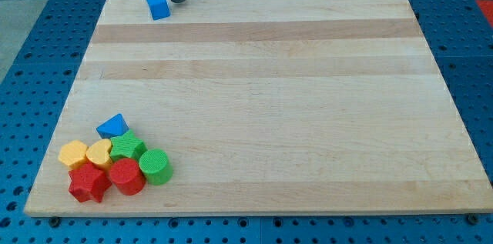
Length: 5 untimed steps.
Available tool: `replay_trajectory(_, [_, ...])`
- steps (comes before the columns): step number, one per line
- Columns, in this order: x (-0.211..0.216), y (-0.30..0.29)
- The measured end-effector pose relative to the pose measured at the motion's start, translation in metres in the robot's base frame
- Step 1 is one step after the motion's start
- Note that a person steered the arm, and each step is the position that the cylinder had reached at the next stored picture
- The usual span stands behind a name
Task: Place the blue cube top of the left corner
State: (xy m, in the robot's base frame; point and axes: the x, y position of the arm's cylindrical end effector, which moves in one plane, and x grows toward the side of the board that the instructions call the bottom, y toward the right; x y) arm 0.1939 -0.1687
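Observation:
A blue cube (158, 6) sits on the wooden board (262, 90) near its top edge, towards the view's top left. My tip (177, 1) is at the board's top edge, just to the right of the blue cube and slightly above it, close to it or touching; I cannot tell which. The rod rises out of the view's top.
A cluster of blocks lies at the board's bottom left: a blue wedge-like block (113, 126), a green block (127, 147), a green cylinder (155, 166), a yellow block (74, 154), a yellow heart (98, 152), a red star (88, 183), a red cylinder (125, 176).

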Motion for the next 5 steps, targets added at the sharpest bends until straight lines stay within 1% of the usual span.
replay_trajectory(1, [0.002,-0.037])
replay_trajectory(2, [0.007,-0.049])
replay_trajectory(4, [0.024,-0.049])
replay_trajectory(5, [0.024,-0.049])
